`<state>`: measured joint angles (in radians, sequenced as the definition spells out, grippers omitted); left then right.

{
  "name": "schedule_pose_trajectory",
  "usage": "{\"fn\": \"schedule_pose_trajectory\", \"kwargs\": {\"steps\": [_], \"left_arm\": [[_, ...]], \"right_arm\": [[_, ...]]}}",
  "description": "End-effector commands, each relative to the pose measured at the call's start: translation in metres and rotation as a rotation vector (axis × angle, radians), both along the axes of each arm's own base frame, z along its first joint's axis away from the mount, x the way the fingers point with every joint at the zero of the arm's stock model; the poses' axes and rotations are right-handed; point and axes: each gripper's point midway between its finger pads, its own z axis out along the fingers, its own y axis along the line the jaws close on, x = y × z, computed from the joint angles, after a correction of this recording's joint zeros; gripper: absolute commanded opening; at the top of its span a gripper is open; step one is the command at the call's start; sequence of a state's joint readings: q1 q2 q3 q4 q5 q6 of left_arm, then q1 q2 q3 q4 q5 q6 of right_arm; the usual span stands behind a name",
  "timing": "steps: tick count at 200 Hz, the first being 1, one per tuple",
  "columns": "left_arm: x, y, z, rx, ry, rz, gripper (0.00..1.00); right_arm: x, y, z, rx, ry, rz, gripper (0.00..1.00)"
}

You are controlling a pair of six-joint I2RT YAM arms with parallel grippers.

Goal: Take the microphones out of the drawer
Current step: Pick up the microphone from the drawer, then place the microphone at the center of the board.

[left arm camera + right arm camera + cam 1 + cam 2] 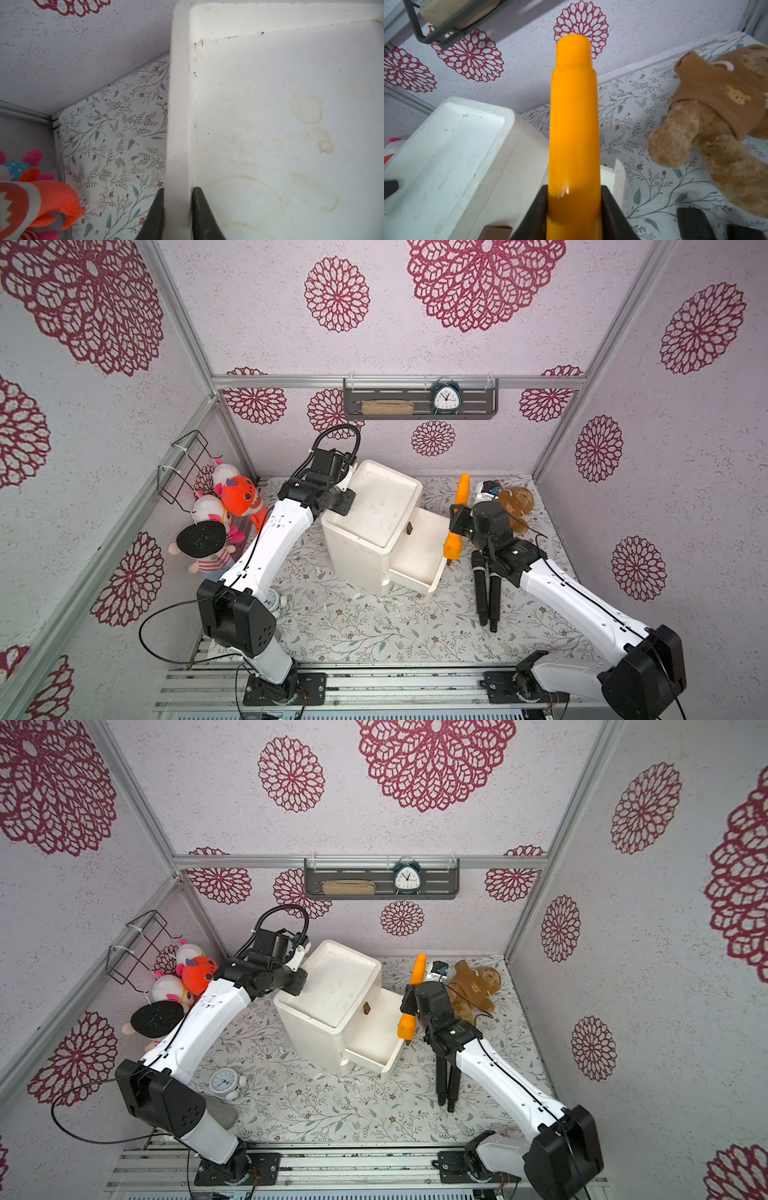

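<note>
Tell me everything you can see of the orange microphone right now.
The orange microphone looks like smooth, glossy plastic: a long round handle stepping down to a narrower end cap, plus, in a top view, a wider head. The right gripper is shut on its shaft, a finger on each side. It points cap-first toward the back wall, head beside the open drawer's outer wall. Nothing else visibly touches it.

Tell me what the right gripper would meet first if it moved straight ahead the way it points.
Probably the back wall. The right gripper is shut on the orange microphone, whose far end leads toward that wall with nothing visible in between. How close it already is, the views do not settle.
</note>
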<state>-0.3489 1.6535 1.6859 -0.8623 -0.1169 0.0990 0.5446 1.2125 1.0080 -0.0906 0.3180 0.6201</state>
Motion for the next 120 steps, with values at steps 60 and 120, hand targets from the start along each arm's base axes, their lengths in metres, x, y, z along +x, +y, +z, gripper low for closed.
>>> {"fn": "schedule_pose_trajectory", "kwargs": {"steps": [60, 120], "left_arm": [[-0.008, 0.012, -0.045, 0.122, 0.131, 0.003, 0.01], [-0.008, 0.012, -0.044, 0.119, 0.13, 0.003, 0.01]], "right_arm": [[-0.035, -0.036, -0.036, -0.077, 0.079, -0.019, 0.0], [-0.053, -0.046, -0.089, -0.101, 0.188, -0.03, 0.0]]}}
